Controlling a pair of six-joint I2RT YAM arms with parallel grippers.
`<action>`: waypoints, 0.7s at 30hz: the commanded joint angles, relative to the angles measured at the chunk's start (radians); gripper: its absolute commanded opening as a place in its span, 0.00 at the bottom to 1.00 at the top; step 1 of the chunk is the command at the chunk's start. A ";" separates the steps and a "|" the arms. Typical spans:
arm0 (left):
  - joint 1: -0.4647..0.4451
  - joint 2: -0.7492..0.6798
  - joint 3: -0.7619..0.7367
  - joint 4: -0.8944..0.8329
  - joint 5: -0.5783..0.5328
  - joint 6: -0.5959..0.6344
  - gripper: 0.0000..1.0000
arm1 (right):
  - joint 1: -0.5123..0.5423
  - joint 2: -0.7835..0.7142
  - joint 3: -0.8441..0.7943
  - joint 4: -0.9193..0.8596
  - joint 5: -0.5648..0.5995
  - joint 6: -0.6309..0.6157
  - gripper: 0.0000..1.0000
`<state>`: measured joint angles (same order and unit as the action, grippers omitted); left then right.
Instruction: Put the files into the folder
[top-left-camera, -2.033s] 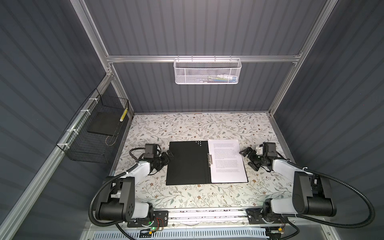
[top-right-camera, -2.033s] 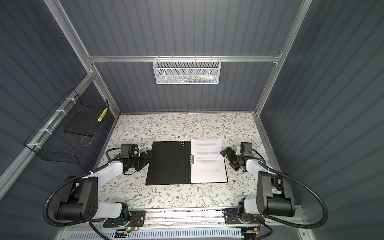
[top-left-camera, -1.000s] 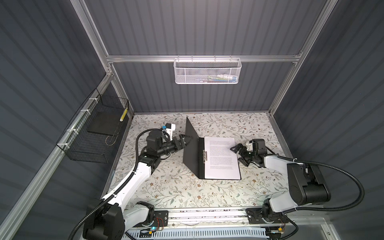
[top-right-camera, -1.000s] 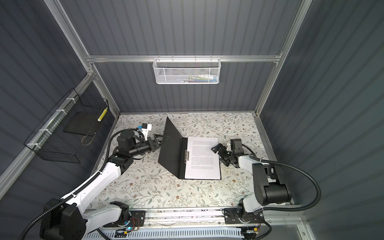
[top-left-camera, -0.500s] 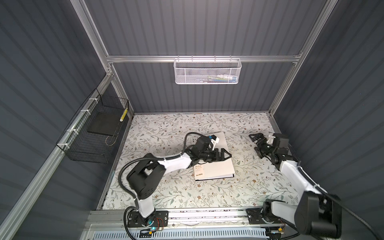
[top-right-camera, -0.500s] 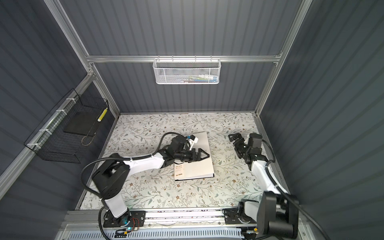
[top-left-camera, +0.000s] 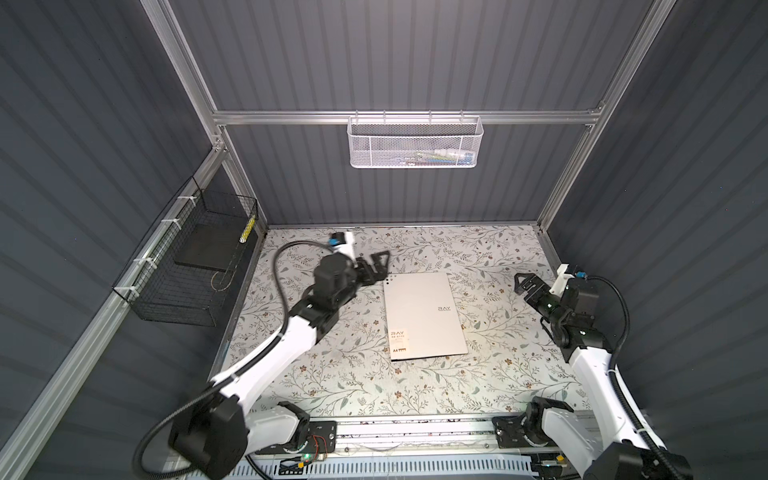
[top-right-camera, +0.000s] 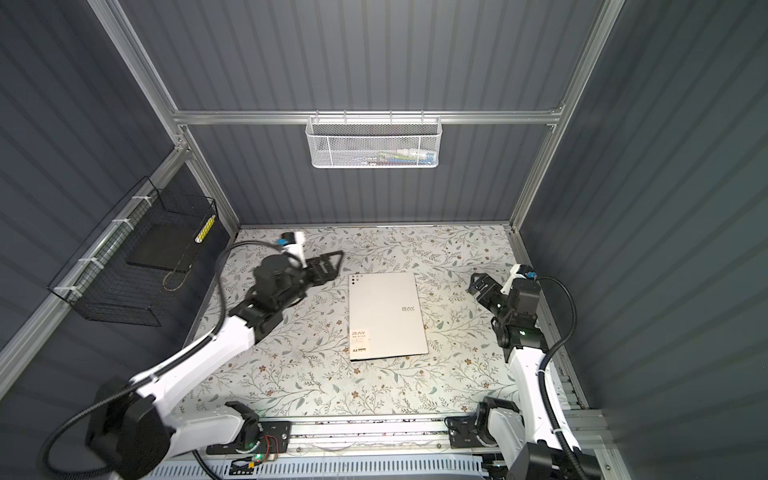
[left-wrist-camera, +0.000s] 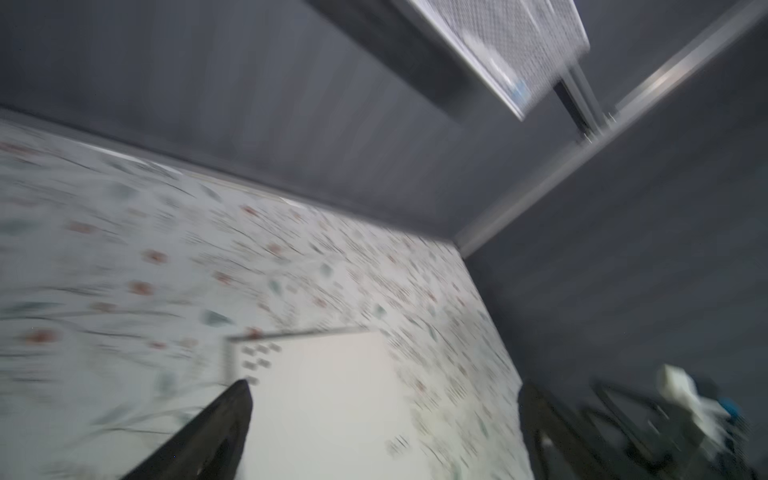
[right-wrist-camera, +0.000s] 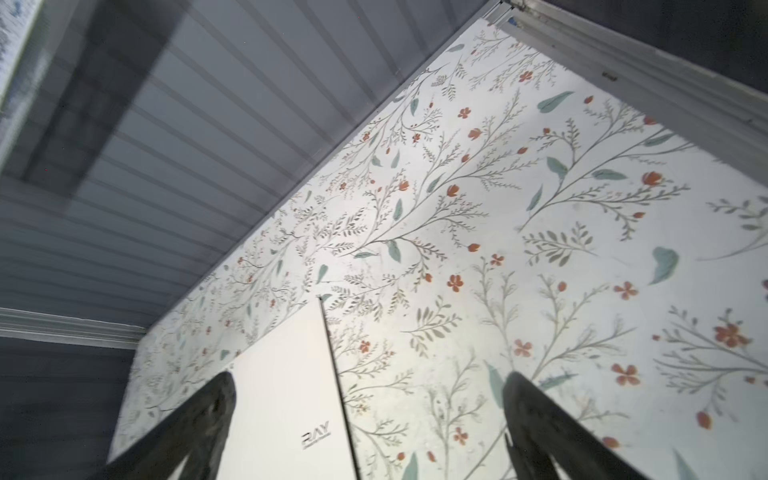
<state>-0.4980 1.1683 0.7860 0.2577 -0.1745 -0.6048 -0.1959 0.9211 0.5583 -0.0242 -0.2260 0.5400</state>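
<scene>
While folder (top-left-camera: 424, 316) lies shut, left hand (top-left-camera: 383, 266) and right hand (top-left-camera: 522, 286) gape empty, mesh basket (top-left-camera: 374, 141) holds small items.

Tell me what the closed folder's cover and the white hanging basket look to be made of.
The folder: thin smooth sheet, silver-grey, matte with a soft even sheen; likely plastic or coated card, the look leaves it open. The white basket: fine see-through mesh with a stiff rim, likely white-coated metal.

The folder (top-left-camera: 424, 316) has a smooth, matt silver-grey cover; the table (top-left-camera: 498, 257) wears a floral-printed matt sheet.
</scene>
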 joint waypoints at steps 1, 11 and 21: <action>0.001 0.018 -0.168 -0.018 -0.567 0.113 1.00 | -0.004 0.007 -0.095 0.207 0.093 -0.161 0.99; 0.130 0.201 -0.262 0.178 -0.861 0.352 1.00 | -0.004 0.186 -0.281 0.674 0.150 -0.229 0.99; 0.236 0.443 -0.317 0.596 -0.705 0.549 1.00 | 0.009 0.434 -0.241 0.914 0.127 -0.362 0.99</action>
<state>-0.2611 1.5921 0.5014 0.5713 -0.8894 -0.2016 -0.1925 1.3029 0.2886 0.7509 -0.1055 0.2398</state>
